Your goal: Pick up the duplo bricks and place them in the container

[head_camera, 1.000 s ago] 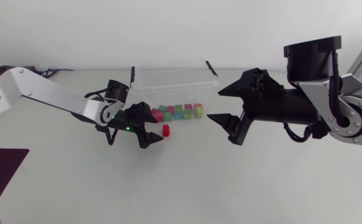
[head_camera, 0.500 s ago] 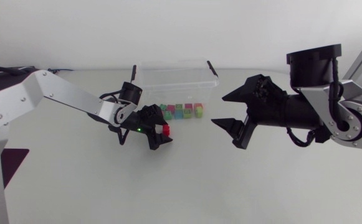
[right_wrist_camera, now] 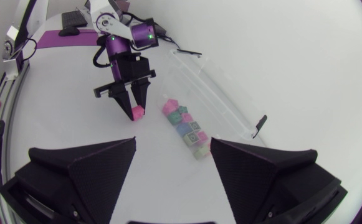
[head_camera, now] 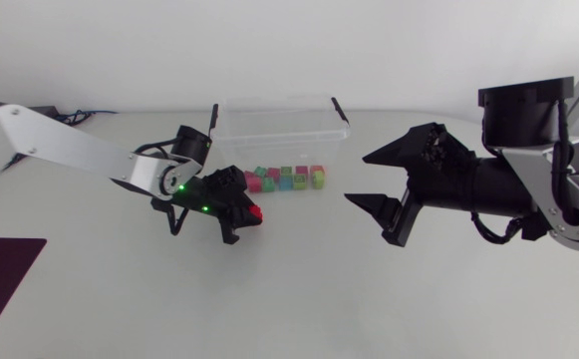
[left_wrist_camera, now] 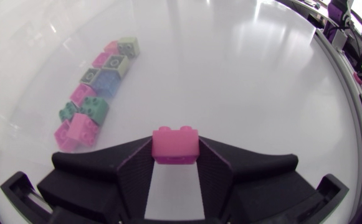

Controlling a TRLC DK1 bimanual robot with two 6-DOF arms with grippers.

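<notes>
A red-pink duplo brick (left_wrist_camera: 176, 144) sits between the fingers of my left gripper (left_wrist_camera: 176, 163), which is shut on it from both sides. In the head view the left gripper (head_camera: 247, 214) holds the brick (head_camera: 256, 212) just in front of the clear plastic container's (head_camera: 281, 125) near wall. Several green, pink and blue bricks (head_camera: 285, 179) lie in a row along that wall; I cannot tell which side of it they are on. My right gripper (head_camera: 356, 178) stands open and empty, right of the row. The right wrist view shows the held brick (right_wrist_camera: 136, 112) and the row of bricks (right_wrist_camera: 184, 126).
The container (right_wrist_camera: 221, 84) has dark handle clips (head_camera: 338, 106) at its ends. A purple mat (head_camera: 0, 264) lies at the table's left edge. Bare white tabletop (head_camera: 299, 289) stretches in front of both grippers.
My left gripper has closed on the red-pink brick and drawn back a little to the left with it. The right arm has drifted slightly to the right, still open.
</notes>
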